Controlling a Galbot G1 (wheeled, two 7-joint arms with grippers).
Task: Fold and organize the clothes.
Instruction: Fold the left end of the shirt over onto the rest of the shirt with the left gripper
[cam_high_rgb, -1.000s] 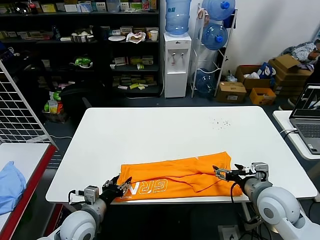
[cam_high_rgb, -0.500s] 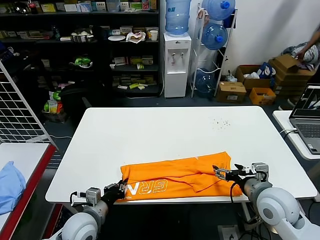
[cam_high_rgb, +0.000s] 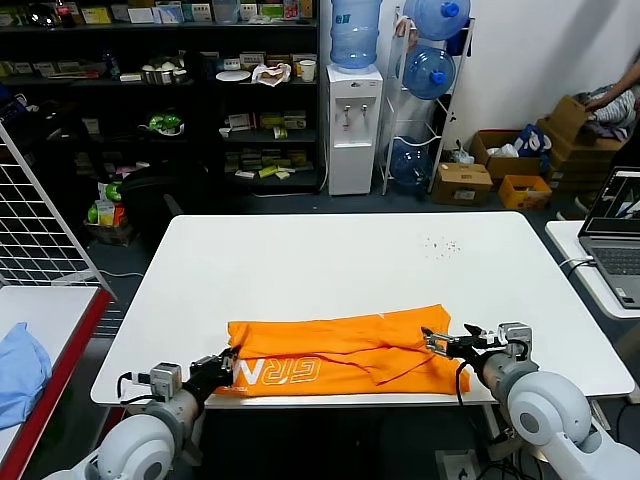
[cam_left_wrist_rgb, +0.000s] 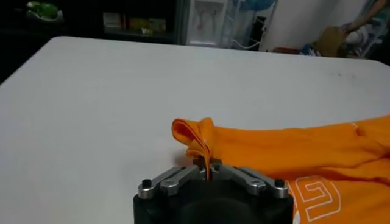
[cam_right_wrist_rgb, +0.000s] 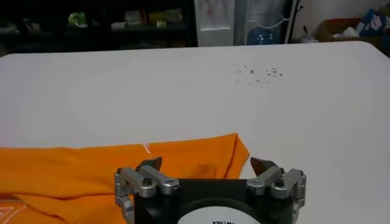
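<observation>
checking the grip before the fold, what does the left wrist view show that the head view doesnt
Only the left wrist view: up close, the left gripper is shut on a bunched corner of the orange T-shirt, the fabric pinched into a raised fold between the closed jaws.

Only the head view: the whole T-shirt lying along the near edge of the white table, the right gripper open at its other end, and a light blue cloth on a side table.

Both: the T-shirt's white lettering, the table, and the left gripper at the shirt's end.
</observation>
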